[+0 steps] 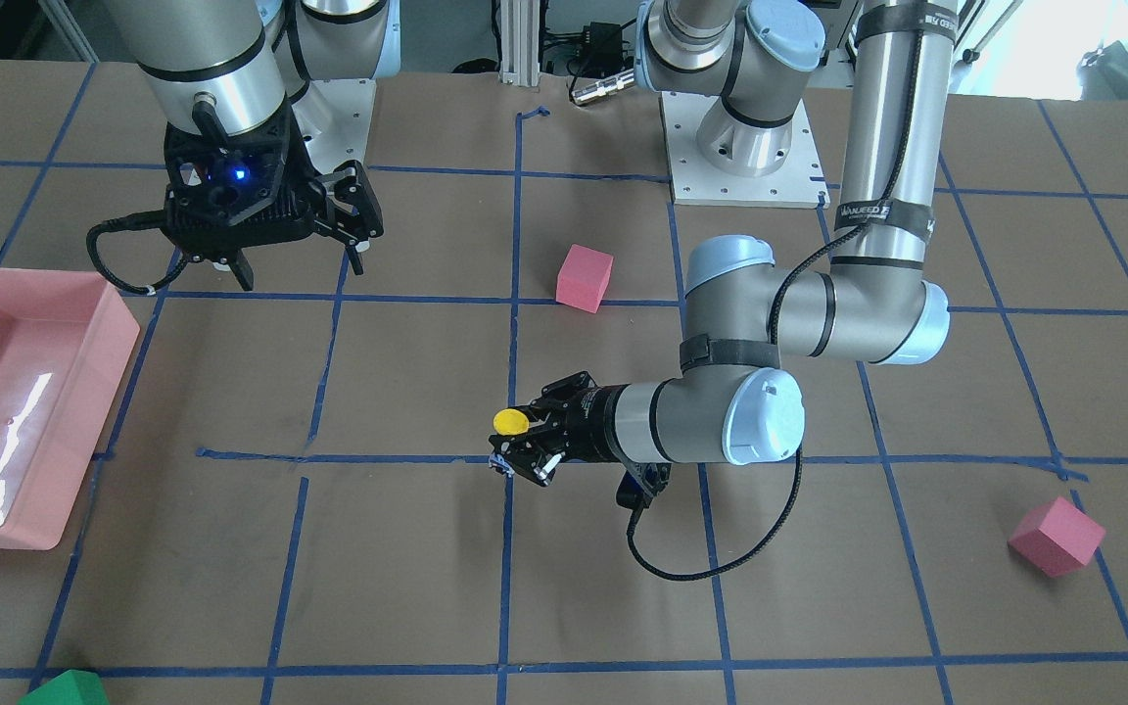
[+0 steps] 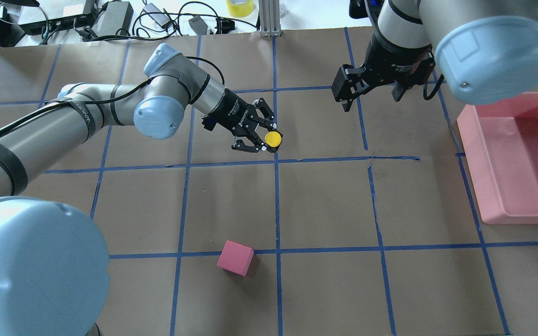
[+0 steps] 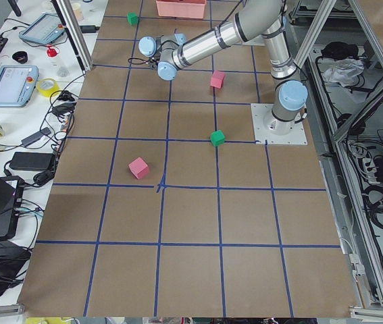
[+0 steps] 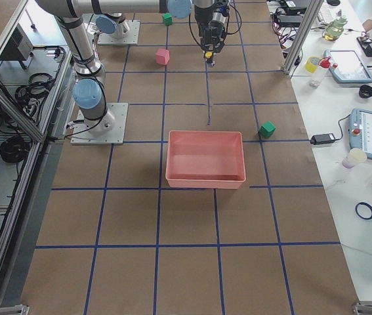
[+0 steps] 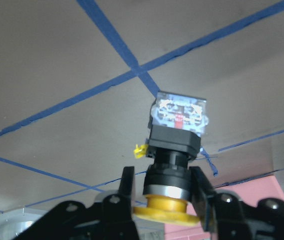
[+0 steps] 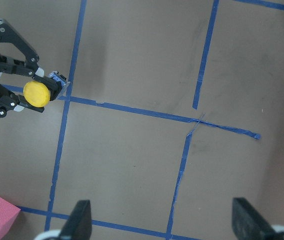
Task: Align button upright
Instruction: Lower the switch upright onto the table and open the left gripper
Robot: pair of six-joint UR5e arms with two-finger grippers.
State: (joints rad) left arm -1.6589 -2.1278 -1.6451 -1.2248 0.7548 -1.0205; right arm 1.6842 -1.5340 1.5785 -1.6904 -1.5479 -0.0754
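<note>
My left gripper (image 1: 517,441) is shut on the button (image 5: 174,150) and grips its black body from the side. The yellow cap (image 2: 273,138) faces up, and the whitish base (image 5: 180,112) points down at a blue tape crossing. The base does not touch the table. The cap also shows in the front view (image 1: 510,422) and in the right wrist view (image 6: 36,93). My right gripper (image 2: 371,95) is open and empty, held above the table to the right of the button. Its fingers (image 6: 79,222) show wide apart in its wrist view.
A pink tray (image 2: 493,205) stands at the table's right side. One pink cube (image 2: 235,257) lies near the robot's base. A second pink cube (image 1: 1057,536) and a green cube (image 1: 65,688) lie towards the far edge.
</note>
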